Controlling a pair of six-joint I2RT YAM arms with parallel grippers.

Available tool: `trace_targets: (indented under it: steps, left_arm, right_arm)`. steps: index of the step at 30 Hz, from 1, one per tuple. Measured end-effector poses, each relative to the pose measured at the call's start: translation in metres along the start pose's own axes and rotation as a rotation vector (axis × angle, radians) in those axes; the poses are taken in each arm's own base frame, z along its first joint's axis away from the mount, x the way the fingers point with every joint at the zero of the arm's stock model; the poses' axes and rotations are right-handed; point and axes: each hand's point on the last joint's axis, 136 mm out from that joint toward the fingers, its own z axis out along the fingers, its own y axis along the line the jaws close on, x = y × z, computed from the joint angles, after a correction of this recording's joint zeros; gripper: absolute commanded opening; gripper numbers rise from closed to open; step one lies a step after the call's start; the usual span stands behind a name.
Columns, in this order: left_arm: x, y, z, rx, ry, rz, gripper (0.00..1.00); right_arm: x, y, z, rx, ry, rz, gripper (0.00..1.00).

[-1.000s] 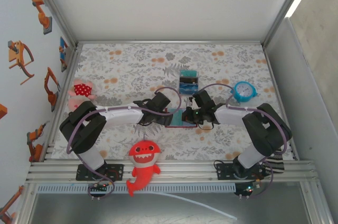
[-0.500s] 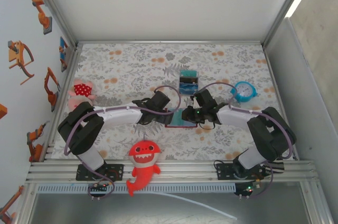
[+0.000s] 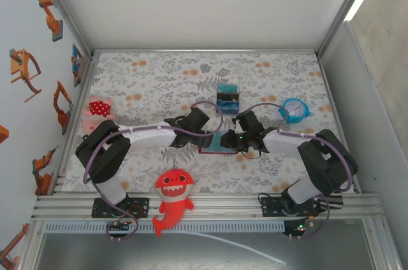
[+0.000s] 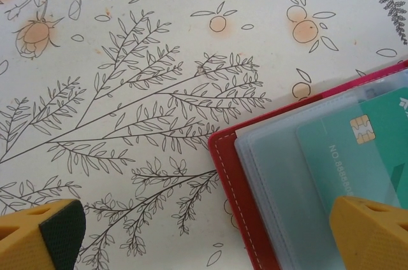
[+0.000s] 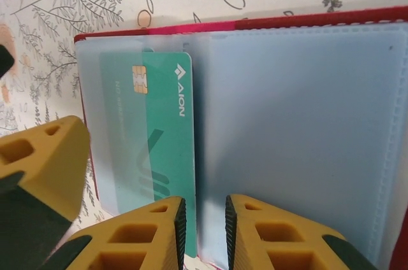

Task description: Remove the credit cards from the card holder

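My right gripper [image 5: 205,228] hangs low over the open card holder [image 5: 306,18]. Its jaws are a narrow slit apart and I see nothing pinched between them. They are lined up on the right edge of the teal credit card [image 5: 162,136], which lies chip-up inside the left clear sleeve. My guess is that the narrow gap suits a thin card edge: wide jaws would catch the sleeve plastic as well. The sleeve to the right of it looks empty.

My left gripper [image 4: 204,235] is spread wide and holds nothing. It straddles the holder's outer left corner, with one pad over bare cloth and the other over the sleeve. One of its fingers [image 5: 38,174] sits just beside the card's left side. I judge it is placed there to press the holder flat, so the holder does not slide when the card is drawn out.

The holder lies open and flat on the bench [image 3: 146,79], between my two wrists and near the front edge. The bench is covered in a pale cloth printed with leaves and orange blossoms.

A striped block [image 3: 226,99] stands just behind the holder, and a blue alarm clock [image 3: 294,109] sits off to the right. A pink plush toy [image 3: 97,111] is at the left edge, and a red shark plush [image 3: 172,197] lies on the front rail. White panels wall the cell, and the left one carries robot-arm stickers.
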Motion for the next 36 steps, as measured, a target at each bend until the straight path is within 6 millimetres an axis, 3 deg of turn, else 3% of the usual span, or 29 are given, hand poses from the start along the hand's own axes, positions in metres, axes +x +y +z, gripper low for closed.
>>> trace_targets:
  steps: [23,36]
  left_arm:
    - [0.009,0.002,0.007,-0.011,0.023,0.002,0.99]
    - [0.009,0.001,0.008,-0.004,0.024,-0.007,0.99]
  right_arm:
    - [-0.007,0.015,0.001,-0.071,-0.017,0.012,0.20]
    - [-0.005,0.008,0.007,-0.051,-0.003,0.026,0.20]
